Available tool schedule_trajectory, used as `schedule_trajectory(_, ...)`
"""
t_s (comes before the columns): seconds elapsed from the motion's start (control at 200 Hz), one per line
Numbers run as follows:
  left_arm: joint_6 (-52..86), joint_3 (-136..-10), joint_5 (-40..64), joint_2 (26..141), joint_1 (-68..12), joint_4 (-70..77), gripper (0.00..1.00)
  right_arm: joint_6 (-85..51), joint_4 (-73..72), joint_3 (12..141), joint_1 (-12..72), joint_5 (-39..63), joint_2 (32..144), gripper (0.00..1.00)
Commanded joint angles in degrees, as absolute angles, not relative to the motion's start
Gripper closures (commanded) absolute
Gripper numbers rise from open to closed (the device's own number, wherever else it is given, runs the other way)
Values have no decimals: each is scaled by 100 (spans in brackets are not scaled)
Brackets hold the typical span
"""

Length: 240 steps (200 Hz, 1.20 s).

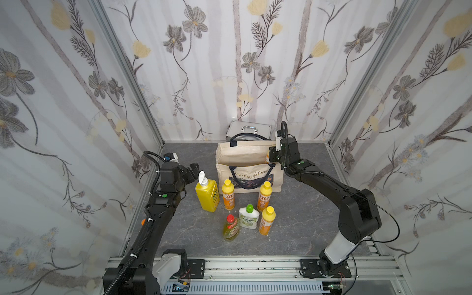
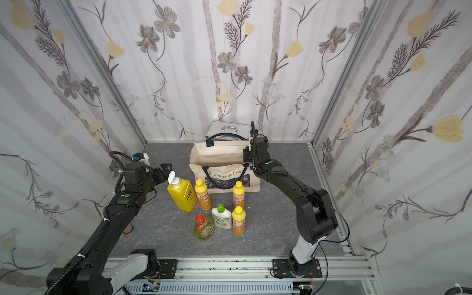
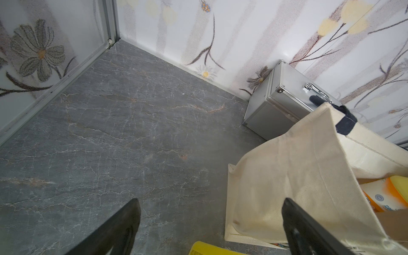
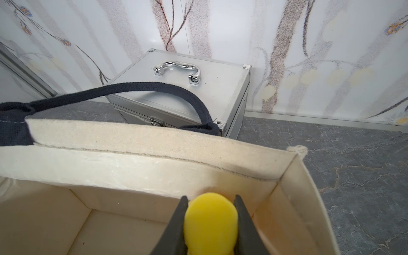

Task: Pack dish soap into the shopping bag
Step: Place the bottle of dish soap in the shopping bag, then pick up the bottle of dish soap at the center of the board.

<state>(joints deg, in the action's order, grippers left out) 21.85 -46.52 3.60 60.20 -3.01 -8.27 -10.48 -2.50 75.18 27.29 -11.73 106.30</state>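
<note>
The cream shopping bag (image 1: 249,163) (image 2: 224,166) stands open at the back middle of the table. My right gripper (image 4: 210,197) is shut on the yellow cap of a slim orange dish soap bottle (image 1: 267,157), which hangs inside the bag's right end (image 4: 293,181). In front of the bag stand a big yellow pump bottle (image 1: 207,195), three orange bottles (image 1: 228,195) (image 1: 264,195) (image 1: 267,221), a white green-capped bottle (image 1: 249,217) and a clear yellow-green red-capped one (image 1: 231,228). My left gripper (image 3: 210,199) (image 1: 192,168) is open and empty, left of the bag by the pump bottle.
A silver metal case (image 1: 249,129) (image 4: 183,92) sits right behind the bag against the back wall. The bag's navy handle (image 4: 154,88) arches over its far rim. Flowered walls close in the grey marble table (image 3: 132,132) on three sides.
</note>
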Motion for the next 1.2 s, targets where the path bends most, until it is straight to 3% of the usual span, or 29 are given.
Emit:
schedule_trajectory(0.0,2219,-4623,280,6029,-314,-612,0,-1124,-532,7425,2757,-1271,10586,99)
schedule_trajectory(0.135,2232,-4605,294,6064,-313,-594,0,-1123,-394,7480,2770,-1250,10544,88)
schedule_trajectory(0.215,2232,-4600,304,6071,-316,-598,0,-1110,-322,7531,2774,-1278,10450,70)
schedule_trajectory(0.295,2226,-4605,286,6064,-316,-601,0,-1075,-237,7579,2784,-1309,10344,62)
schedule_trajectory(0.405,2223,-4599,281,6038,-316,-599,0,-1032,-14,7696,2820,-1334,10220,42)
schedule_trajectory(0.54,2205,-4629,278,6071,-316,-598,0,-959,82,7743,2897,-1354,9985,32)
schedule_trajectory(0.924,2195,-4635,237,5985,-316,-619,0,-720,899,8055,3067,-1422,9184,30)
schedule_trajectory(1.194,2241,-4717,354,5985,-316,-687,0,-831,1494,7511,3341,-1032,7947,27)
